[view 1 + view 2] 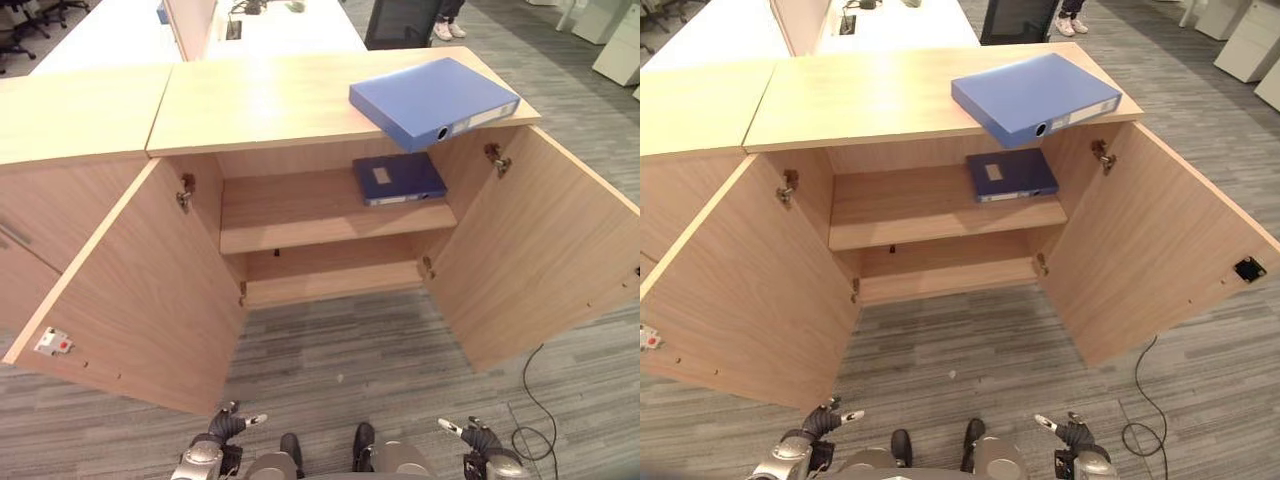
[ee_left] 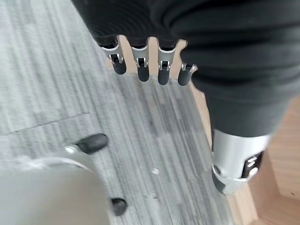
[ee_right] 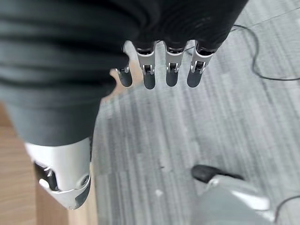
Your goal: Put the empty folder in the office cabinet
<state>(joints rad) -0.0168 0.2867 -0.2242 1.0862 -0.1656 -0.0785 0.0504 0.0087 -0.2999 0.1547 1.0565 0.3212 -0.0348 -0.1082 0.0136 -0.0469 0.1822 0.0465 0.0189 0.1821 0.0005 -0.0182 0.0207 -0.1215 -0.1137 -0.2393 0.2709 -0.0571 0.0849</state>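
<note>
Meanwhile, each robot hand, left [image 1: 228,424] and right [image 1: 472,436], hangs relaxed and empty, blue folder [image 1: 433,102] atop the open cabinet [image 1: 300,100].

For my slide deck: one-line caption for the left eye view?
Open cabinet, blue folder on top, darker folder shelved; both hands low, empty.

folder [image 1: 433,100] on cabinet top [image 1: 270,100], second folder [image 1: 398,179] on shelf [image 1: 300,210] inside
</note>
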